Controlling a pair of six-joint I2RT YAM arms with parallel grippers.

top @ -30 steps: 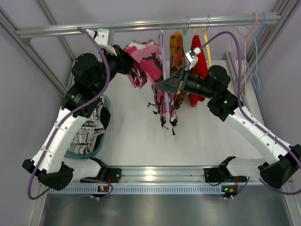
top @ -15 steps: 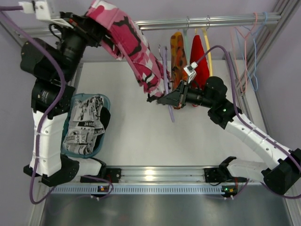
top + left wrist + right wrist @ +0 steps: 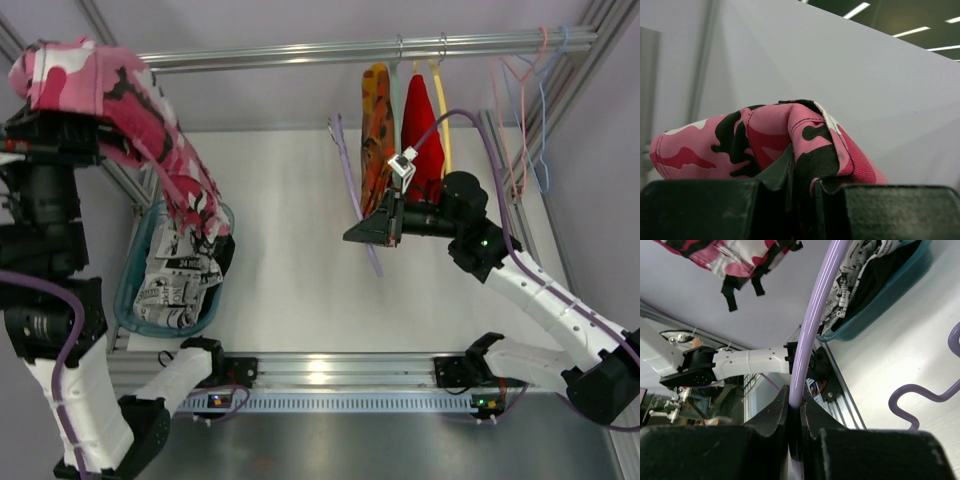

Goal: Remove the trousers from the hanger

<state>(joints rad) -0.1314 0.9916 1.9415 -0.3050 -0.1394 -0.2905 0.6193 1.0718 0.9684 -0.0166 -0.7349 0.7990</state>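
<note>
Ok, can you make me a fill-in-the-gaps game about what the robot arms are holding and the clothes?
The left gripper is shut on the trousers, which are mostly ____ in colour.
The right gripper is shut on the hanger, which has ____ clothes on it.
Counting the orange garment and the red garment, ____ garments hang on the rail.
Missing words: pink, no, two.
</note>
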